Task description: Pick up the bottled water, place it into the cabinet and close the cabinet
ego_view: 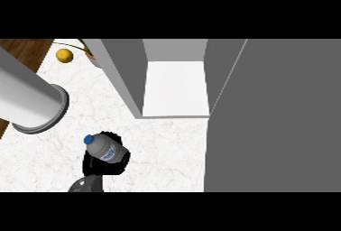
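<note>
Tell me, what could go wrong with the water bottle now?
The black left hand holds the clear plastic water bottle with a blue cap tilted, so it might tip over when set on the white cabinet shelf. The grey cabinet side wall stands beside the opening, so the bottle may bump it.

Grey cylinder (30, 97) is taking up left side of counter (166, 153); yellow fruit (64, 55) is sitting top left beside a stem (84, 46); wood floor (23, 47) is showing past the corner
</note>
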You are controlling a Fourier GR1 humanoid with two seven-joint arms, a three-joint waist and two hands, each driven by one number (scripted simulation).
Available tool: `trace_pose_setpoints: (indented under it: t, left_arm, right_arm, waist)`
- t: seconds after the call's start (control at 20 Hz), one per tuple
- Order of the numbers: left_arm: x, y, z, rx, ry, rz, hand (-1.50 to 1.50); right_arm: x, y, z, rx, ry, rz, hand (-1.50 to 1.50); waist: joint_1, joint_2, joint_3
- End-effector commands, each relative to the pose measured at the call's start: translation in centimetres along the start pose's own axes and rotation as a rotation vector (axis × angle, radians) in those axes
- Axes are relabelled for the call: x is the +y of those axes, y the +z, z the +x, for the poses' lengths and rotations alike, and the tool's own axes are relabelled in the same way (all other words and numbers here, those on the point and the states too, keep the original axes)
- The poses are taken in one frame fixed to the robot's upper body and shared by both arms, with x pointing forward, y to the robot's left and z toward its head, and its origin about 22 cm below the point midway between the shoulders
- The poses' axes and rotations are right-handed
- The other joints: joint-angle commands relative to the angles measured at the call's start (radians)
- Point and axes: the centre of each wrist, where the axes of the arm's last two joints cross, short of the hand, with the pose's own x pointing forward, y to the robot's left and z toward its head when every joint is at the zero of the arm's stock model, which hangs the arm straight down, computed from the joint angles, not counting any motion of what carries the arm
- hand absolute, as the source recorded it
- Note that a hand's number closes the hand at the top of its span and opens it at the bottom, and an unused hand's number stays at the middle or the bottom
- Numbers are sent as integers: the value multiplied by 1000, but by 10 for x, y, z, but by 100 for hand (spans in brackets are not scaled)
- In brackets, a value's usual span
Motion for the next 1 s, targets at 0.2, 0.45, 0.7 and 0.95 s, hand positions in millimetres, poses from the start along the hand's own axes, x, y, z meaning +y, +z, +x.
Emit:
trace_pose_setpoints:
  t: [0.2, 0.45, 0.7, 0.95]
  left_arm:
    - [-63, -40, 18, 21, 57, -71, 150]
    - [-110, -57, 37, 9, 25, -101, 150]
    - [-157, -75, 64, -66, -101, -109, 150]
    - [-193, -98, 75, -67, -139, -110, 150]
  right_arm:
    - [9, -5, 17, -45, -53, -28, -150]
    - [0, -6, 19, -34, -49, -18, -150]
    - [1, 4, 17, -35, -67, -8, -150]
    - [-10, -2, 16, -66, -55, -32, -150]
  waist:
    - [6, -3, -3]
    - [2, 1, -3]
    - [-10, -2, -3]
    - [-19, 6, -3]
